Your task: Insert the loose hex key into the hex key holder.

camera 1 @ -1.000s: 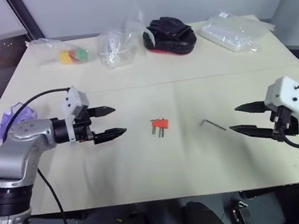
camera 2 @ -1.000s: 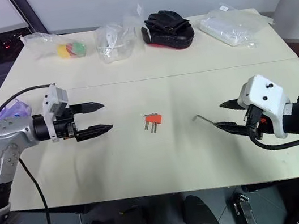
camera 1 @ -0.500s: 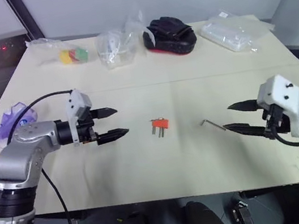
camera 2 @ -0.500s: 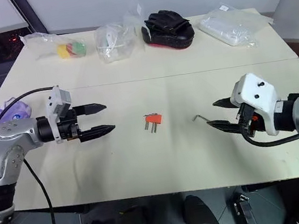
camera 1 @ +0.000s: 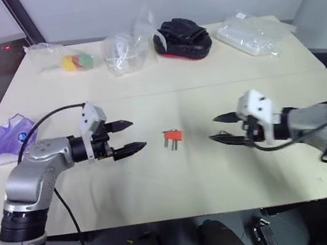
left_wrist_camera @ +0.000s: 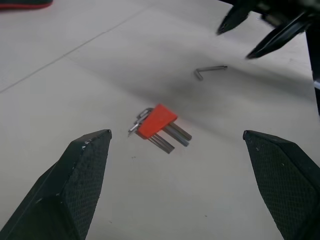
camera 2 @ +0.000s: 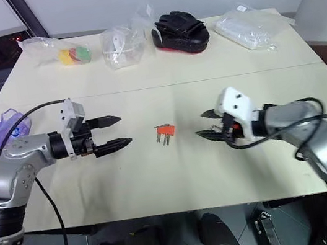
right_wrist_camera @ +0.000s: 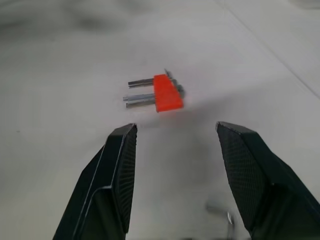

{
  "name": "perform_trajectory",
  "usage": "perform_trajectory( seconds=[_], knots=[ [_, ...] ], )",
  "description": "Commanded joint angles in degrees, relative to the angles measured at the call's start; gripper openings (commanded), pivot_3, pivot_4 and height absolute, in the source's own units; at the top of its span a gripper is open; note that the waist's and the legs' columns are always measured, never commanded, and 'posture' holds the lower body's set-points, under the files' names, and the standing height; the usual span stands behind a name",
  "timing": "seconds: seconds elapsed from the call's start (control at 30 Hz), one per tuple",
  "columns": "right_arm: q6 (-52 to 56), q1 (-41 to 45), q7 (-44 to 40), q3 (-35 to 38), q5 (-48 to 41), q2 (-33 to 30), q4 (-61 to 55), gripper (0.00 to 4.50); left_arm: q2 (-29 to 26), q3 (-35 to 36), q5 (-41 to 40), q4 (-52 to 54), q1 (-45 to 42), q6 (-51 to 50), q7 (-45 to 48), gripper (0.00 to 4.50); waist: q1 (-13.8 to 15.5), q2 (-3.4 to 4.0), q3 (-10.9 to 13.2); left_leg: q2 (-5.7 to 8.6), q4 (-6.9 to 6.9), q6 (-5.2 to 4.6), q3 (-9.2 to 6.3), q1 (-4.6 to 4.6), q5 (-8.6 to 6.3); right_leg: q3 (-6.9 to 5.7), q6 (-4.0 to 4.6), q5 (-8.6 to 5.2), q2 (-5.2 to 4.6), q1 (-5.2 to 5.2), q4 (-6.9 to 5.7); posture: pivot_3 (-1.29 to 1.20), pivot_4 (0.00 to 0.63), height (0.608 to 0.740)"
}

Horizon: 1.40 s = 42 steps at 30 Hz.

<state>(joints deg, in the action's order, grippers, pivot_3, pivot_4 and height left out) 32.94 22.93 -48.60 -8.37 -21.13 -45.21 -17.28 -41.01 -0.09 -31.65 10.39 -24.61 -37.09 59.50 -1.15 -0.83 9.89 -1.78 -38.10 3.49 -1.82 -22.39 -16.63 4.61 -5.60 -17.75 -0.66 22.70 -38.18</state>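
Note:
The hex key holder [camera 1: 173,136], a small orange block with short keys sticking out, lies flat at the middle of the table [camera 1: 160,179]. My left gripper [camera 1: 135,134] hovers open to its left, pointing at it, with nothing between its fingers. From the right, my right gripper [camera 1: 213,129] also points at the holder, open and empty. The loose hex key [left_wrist_camera: 210,70], a thin bent metal rod, lies on the table just under the right gripper's fingers [left_wrist_camera: 272,40]. In the right wrist view the holder [right_wrist_camera: 167,94] lies ahead of the fingers [right_wrist_camera: 120,170], with the loose hex key [right_wrist_camera: 225,212] close beneath them.
Along the table's far edge lie a bag of coloured pieces [camera 1: 75,60], a clear bag of white parts [camera 1: 123,52], a black and red glove-like item [camera 1: 182,37] and a clear plastic pack [camera 1: 249,32]. A purple bag [camera 1: 11,134] sits at the left edge.
My right gripper has swung left and forward from the table's right side to over the loose hex key, near the holder. The left gripper has hardly moved. The camera shifted slightly.

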Motion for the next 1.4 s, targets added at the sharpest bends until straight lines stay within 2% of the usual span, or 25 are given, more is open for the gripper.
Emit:
perform_trajectory(
  seconds=[0.03,0.2,0.47,0.9,1.17,1.27,1.33,1.4],
  knots=[
    [-4.3,4.2,-1.9,-5.2,4.6,3.8,6.6,2.62,-0.2,0.5,0.1,2.5,0.0,0.6,-0.7,4.41,0.1,0.0,0.0,0.0,0.0,0.0,0.0,-0.01,0.0,0.0,0.0,0.0,0.0,0.01,0.0,0.0,0.15,0.74],
    [-12.8,7.4,-2.6,-10.5,11.9,9.3,18.4,2.62,-0.3,1.3,0.1,3.8,1.2,0.9,-2.0,4.41,0.3,0.0,0.0,0.01,0.0,0.0,-0.01,-0.04,0.0,-0.03,0.0,0.0,-0.05,0.03,-0.01,0.0,0.15,0.74],
    [-23.9,9.6,0.7,-10.4,19.0,13.9,28.8,2.62,-0.2,2.4,-0.6,5.5,2.1,0.8,-3.9,4.41,0.0,0.0,0.0,0.0,-0.05,0.01,0.0,0.0,0.0,-0.04,0.0,0.02,-0.06,0.04,-0.12,0.0,0.15,0.74],
    [-22.4,10.7,-2.5,-9.3,18.3,18.9,31.6,2.62,-0.1,2.5,-0.2,5.4,1.8,1.4,-4.9,4.41,-0.1,0.0,0.0,-0.01,-0.04,0.01,0.0,0.01,0.0,-0.03,0.0,0.02,-0.05,0.06,-0.17,0.0,0.15,0.74],
    [-23.3,12.1,-5.6,-9.8,19.6,19.5,36.2,2.62,0.0,2.9,0.0,5.7,2.3,2.0,-6.1,4.41,-0.1,0.01,0.0,0.0,-0.04,0.01,-0.01,0.02,0.0,-0.04,0.0,0.02,-0.05,0.05,-0.17,0.0,0.15,0.74],
    [-23.6,12.1,-6.7,-9.8,19.7,19.5,37.6,1.79,0.1,3.1,-0.1,6.0,2.6,2.1,-6.7,4.5,-0.1,0.01,0.0,-0.01,-0.04,0.01,-0.01,0.02,0.0,-0.04,0.0,0.02,-0.06,0.04,-0.17,0.0,0.15,0.74],
    [-23.9,11.9,-7.3,-9.8,19.9,19.4,37.9,0.96,0.1,3.1,-0.2,6.1,2.8,2.2,-7.0,4.5,-0.1,0.01,0.0,0.0,-0.05,0.01,0.0,0.03,0.0,-0.04,0.0,0.02,-0.06,0.03,-0.17,0.0,0.15,0.74],
    [-24.3,11.7,-7.1,-9.6,20.1,19.5,38.1,0.96,0.2,3.0,-0.3,6.1,2.9,2.3,-7.2,4.5,-0.1,0.01,0.0,0.0,-0.05,0.01,-0.01,0.07,0.0,-0.04,0.0,0.02,-0.06,-0.01,-0.17,0.0,0.15,0.74]
  ],
)
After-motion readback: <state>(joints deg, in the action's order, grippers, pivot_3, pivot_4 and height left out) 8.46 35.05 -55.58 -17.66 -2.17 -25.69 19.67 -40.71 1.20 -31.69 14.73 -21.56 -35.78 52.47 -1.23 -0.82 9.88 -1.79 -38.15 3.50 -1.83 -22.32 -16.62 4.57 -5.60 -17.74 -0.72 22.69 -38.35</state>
